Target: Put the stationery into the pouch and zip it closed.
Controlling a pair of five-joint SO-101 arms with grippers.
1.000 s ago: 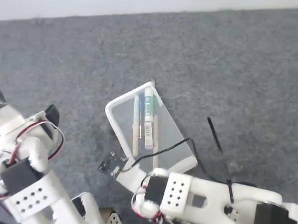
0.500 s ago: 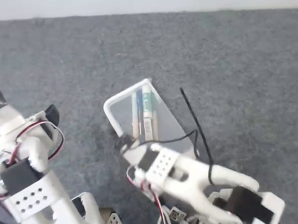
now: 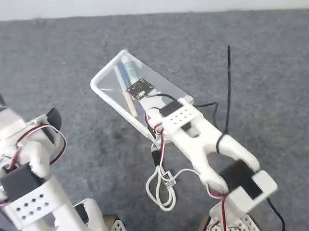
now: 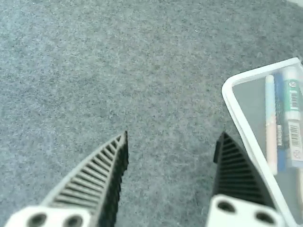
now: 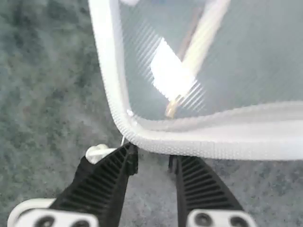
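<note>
Pouch (image 3: 111, 86) is lying on grey carpet (image 3: 254, 48) in the high view, holding pens (image 3: 127, 74), with the right arm (image 3: 197, 139) hanging over it. In the left wrist view, the left gripper (image 4: 173, 139) is hovering wide open and empty beside the pouch. In the right wrist view, the right gripper (image 5: 152, 158) is at the pouch's white rim, fingers part open.

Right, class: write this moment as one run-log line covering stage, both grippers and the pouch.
stage: zip step | pouch: on carpet, stationery inside, zip state unclear | right gripper: at pouch's corner rim | left gripper: open, over bare carpet
</note>
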